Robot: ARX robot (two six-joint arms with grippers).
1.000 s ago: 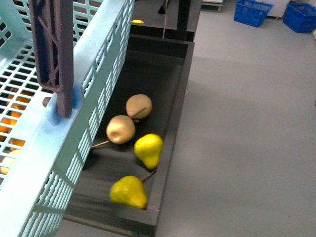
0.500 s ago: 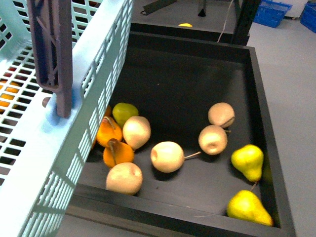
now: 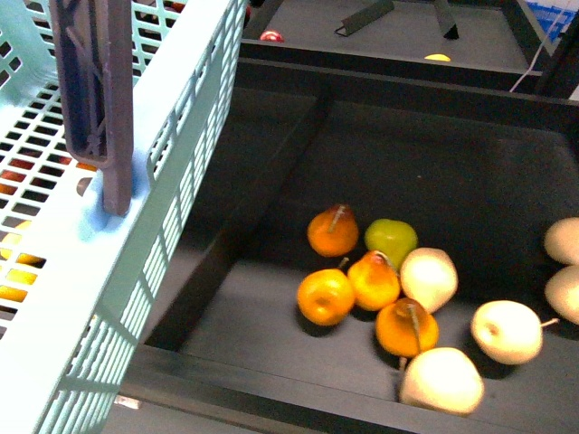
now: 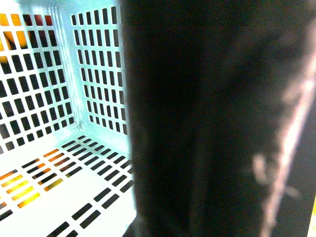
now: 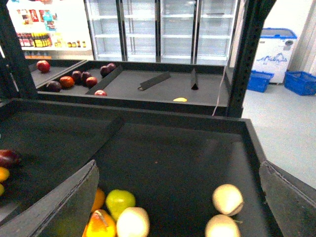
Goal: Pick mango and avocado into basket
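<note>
Glass-door fridges (image 5: 158, 29) line the far wall beyond the right tool (image 5: 177, 165). A white chest freezer (image 5: 274, 47) and blue baskets (image 5: 301, 81) stand on the grey floor off to one side of it.

State of the right tool: fingers (image 5: 64, 202) spread wide apart, gripping nothing. It looks out over a black walled counter (image 3: 407, 154).

On the counter, ahead of and below the right tool:
- four orange fruits (image 3: 326, 297) with stems
- one yellow-green fruit (image 3: 391, 240)
- several pale cream fruits (image 3: 507, 330)

The cluster is bunched, and most pieces touch a neighbour. In the right wrist view the orange and green ones lie close to one finger, and two pale ones lie nearer the other.

Further beyond the right tool is a rear shelf (image 5: 148, 91) carrying dark red round fruits (image 5: 79, 76) and a small yellow item (image 5: 180, 99).

A dark red fruit (image 5: 7, 158) sits at the very edge of the right wrist view, past a divider ridge. It is too cut off to tell whether it is the mango. The avocado cannot be picked out.

The mint-teal slotted basket (image 3: 194, 136) is on the left arm's side, apart from the right tool. Its brown-grey handle (image 3: 95, 99) stands upright at the rim. The left wrist view looks into it at close range, with orange and yellow showing through the floor slots.

State of the left tool: cannot tell. A dark blurred mass covers much of that view.
</note>
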